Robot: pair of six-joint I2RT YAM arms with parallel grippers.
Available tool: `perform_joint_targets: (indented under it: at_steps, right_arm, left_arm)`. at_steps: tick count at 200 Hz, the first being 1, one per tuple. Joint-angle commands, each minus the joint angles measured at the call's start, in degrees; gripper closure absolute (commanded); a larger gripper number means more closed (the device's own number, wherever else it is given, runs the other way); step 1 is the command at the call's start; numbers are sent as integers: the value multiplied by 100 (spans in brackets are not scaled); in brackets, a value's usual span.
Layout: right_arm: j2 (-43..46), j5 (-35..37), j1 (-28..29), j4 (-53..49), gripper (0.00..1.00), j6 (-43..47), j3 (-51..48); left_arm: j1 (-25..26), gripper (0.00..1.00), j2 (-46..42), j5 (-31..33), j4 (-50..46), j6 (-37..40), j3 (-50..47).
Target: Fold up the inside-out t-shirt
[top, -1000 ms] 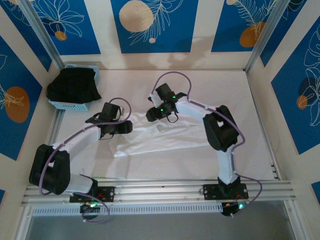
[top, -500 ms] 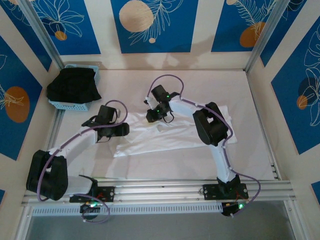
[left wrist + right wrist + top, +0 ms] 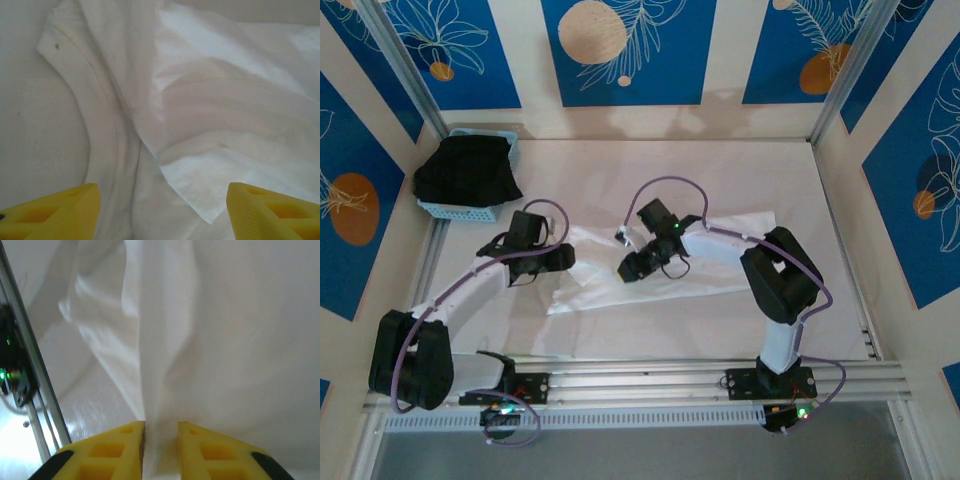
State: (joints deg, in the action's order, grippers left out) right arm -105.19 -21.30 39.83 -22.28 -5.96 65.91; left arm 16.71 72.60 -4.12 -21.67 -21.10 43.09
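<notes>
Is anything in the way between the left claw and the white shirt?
Nothing visible is. The left gripper hangs open right over the inside-out t-shirt, with bare cloth between its yellow fingers. The right gripper is slightly open over it.

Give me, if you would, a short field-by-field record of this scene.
shirt: white cloth t-shirt, rumpled, lying on the white table
left gripper: open, over the shirt's cloth
right gripper: slightly open, over the shirt
elsewhere: black garment in a light blue plastic basket, far left corner
</notes>
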Motion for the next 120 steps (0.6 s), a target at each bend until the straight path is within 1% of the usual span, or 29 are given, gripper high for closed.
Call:
perform_joint_targets:
  at_steps: [1, 15, 35, 54, 66, 75, 88, 106, 120]
  right_arm:
    - [320, -47, 67, -68, 69, 163, -454]
    - [538, 145, -12, -118, 65, 182, -622]
    - [814, 80, -154, 92, 60, 77, -762]
    - [913, -24, -161, 431, 58, -108, -736]
    - [875, 20, -93, 575, 57, -246, -622]
    - [824, 194, -15, 692, 56, -370, -557]
    - [729, 424, 80, 756, 56, -535, -469]
    - [526, 921, 103, 551, 55, -853, -329]
    - [365, 1235, 125, 334, 55, -1154, -213]
  left_arm:
    - [-55, 32, -54, -451, 194, -79, -74]
    - [-7, 33, 65, -746, 339, -65, -22]
    - [101, 33, 294, -903, 555, -46, 47]
    - [151, 32, 612, -655, 700, -17, 154]
    - [149, 32, 847, -413, 490, -11, 337]
    - [150, 32, 992, -353, 376, 0, 426]
    - [150, 33, 1124, -474, 500, -28, 369]
    - [169, 39, 1268, -828, 554, -136, 330]
    - [225, 44, 1298, -969, 649, -185, 238]
